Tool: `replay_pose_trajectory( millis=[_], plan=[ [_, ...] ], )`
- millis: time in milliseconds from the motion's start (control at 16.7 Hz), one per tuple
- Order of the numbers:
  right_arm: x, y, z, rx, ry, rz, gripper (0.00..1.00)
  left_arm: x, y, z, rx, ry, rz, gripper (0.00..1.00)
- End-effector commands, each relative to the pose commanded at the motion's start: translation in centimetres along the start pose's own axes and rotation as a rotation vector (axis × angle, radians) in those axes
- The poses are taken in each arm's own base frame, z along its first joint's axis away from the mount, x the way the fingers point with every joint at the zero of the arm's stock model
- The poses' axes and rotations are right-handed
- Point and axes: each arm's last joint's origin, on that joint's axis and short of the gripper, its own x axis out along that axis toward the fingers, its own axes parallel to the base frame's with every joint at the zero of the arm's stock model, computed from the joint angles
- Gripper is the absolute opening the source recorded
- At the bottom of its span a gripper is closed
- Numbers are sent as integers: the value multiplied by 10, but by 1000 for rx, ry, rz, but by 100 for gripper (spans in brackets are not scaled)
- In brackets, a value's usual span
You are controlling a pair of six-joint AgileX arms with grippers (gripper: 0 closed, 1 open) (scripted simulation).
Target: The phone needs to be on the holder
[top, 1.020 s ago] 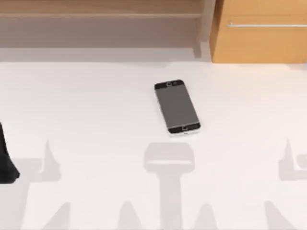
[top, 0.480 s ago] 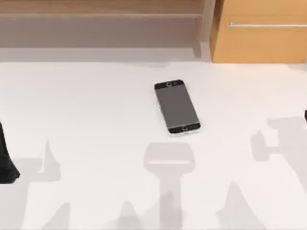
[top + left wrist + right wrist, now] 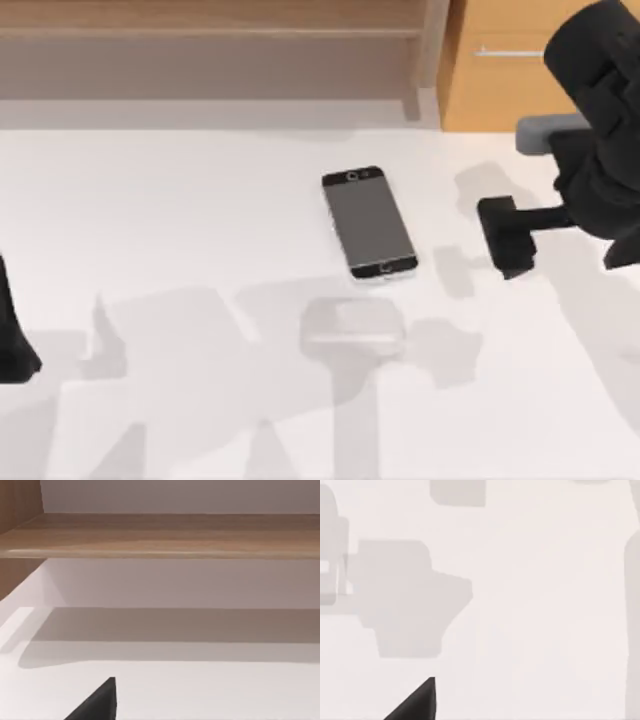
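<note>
The phone (image 3: 369, 224) is seen lying flat, screen up, near the middle of the white counter (image 3: 200, 220) in the top view, its long axis slightly slanted. Nothing is touching it.

The right arm is seen at the right side of the top view, reaching in over the counter's right portion in front of an orange wooden cabinet (image 3: 500, 80) with a silver handle. The right claw (image 3: 505, 237) is held to the right of the phone, apart from it, at about the height of the phone's lower end. Whether its fingers are apart or together cannot be told from these views. In the right wrist view, bare counter with grey shadows is shown, along with a dark fingertip (image 3: 415, 702) at the lower edge.

The left arm is parked at the far left edge of the top view, where a dark part of the left claw (image 3: 12, 340) is visible; its state cannot be told either. In the left wrist view, a wooden shelf (image 3: 165, 535) above the counter's back edge is shown.
</note>
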Motion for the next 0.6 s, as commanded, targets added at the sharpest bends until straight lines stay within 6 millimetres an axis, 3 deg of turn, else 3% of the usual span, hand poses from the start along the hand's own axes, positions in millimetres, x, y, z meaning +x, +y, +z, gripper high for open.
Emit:
replay_pose_trajectory(
  millis=[240,600],
  plan=[
    [37,46,62,-32,175,-65,100,0,0,0,0,0,0,100],
    [64,105,123,-74,128,-70,100,0,0,0,0,0,0,100]
  ],
)
